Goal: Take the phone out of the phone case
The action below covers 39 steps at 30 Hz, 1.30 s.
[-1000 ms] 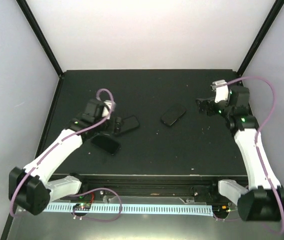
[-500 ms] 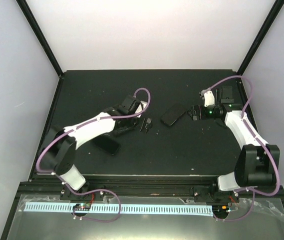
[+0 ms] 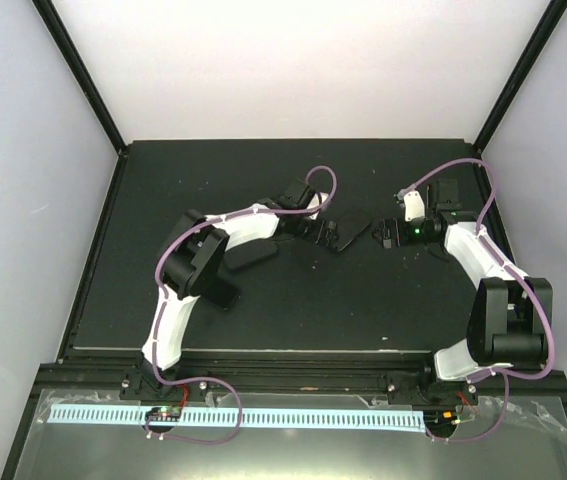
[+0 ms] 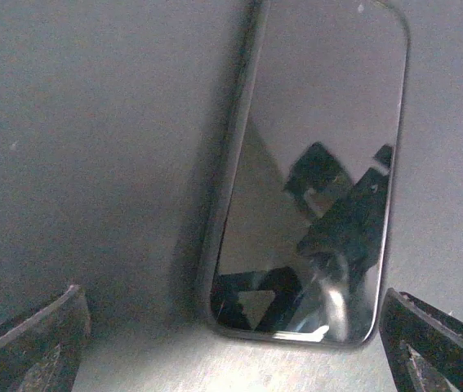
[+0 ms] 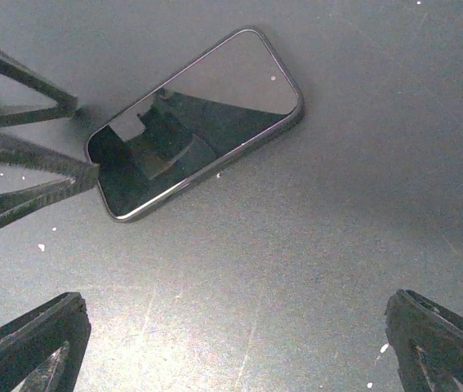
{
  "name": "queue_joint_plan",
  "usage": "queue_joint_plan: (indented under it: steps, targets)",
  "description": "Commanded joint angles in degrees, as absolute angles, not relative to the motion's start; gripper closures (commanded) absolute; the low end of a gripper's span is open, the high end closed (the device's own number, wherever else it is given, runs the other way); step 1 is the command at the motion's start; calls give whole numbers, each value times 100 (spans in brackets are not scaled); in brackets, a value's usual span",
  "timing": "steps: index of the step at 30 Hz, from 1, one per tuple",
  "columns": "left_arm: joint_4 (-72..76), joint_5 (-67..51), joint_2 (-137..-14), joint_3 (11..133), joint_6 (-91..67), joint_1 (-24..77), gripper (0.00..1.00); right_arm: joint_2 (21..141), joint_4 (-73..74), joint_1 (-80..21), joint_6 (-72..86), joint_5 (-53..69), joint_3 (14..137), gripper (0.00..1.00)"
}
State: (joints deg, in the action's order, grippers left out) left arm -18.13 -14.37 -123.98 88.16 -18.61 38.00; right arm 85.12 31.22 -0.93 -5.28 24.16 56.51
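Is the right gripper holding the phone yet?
No, the phone lies flat on the table, clear of the open right gripper.

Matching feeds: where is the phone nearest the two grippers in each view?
Top external: phone near the picture's centre, tilted.
Left wrist: phone right of centre, running up to the top edge.
Right wrist: phone upper left, slanted.
Shared landmark: left gripper, open at the phone's end; its fingers enter the right wrist view from the left.
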Motion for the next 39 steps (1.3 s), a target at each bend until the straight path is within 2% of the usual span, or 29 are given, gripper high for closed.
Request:
queue_joint_plan:
  steps: [1,6,15,19,21,26,29,31,39]
  targets:
    - [-1453,-2062,-12823,9215,-2071,3839,1,8500,3006,-107,-602,2332,5665,0]
    - [-1495,-2549,-13181,9522,-2057,3967,1,8619,3005,-80,-518,2230,5738,0]
    - [-1496,-3062,-12890,9404,-2155,4699,1,8584,3102,123,-491,1986,5889,0]
    - [-1185,-2864,-11791,8499,-2304,4735,1,8535,3169,184,-728,1716,5886,0]
    - [-1168,-2494,-11000,7812,-2401,4640,1,8553,3354,167,-1059,1770,5957,4]
    - [-2200,-1789,-9530,6858,-2370,4417,1,8845,3731,-239,-1751,1209,6256,8]
    - [-2500,-1447,-8824,6449,-2222,4406,1,9164,3926,-513,-1783,898,6547,6]
    - [-2574,-1280,-8472,6169,-2188,4395,1,9445,4139,-677,-1738,829,6824,1]
    - [-2372,-1148,-8048,5603,-2471,4394,1,10421,4523,-1445,-1493,165,7768,0]
